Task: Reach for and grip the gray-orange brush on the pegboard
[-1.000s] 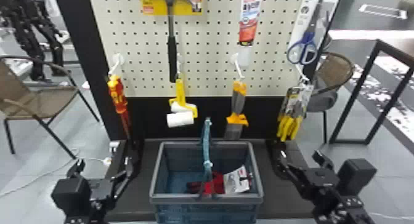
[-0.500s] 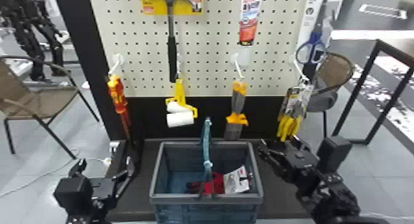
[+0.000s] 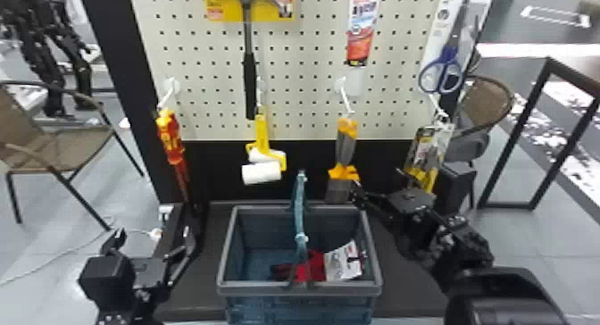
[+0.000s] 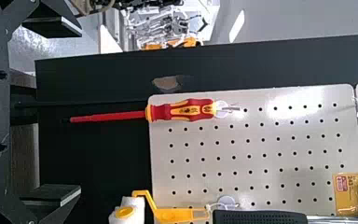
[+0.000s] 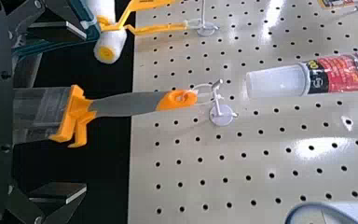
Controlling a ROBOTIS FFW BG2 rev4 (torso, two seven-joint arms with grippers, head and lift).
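Left gripper (image 3: 154, 234) is open, nothing in it; red-yellow screwdriver (image 3: 169, 136) hangs above and beyond it, blue basket (image 3: 250, 289) sits to its right. Gray-orange brush (image 3: 346, 147) hangs from a pegboard (image 3: 297, 85) hook, just left of the right gripper (image 3: 377, 181) in head view, between its spread fingers in right wrist view. That gripper is open, gripping nothing, carded yellow-handled tool (image 3: 422, 154) behind it.

Spotting print in the head view: on the yellow card (image 3: 215, 11) at eleven o'clock, the tube (image 3: 362, 25) at one, the white tag (image 3: 343, 262) at five. Too blurred to read with certainty!
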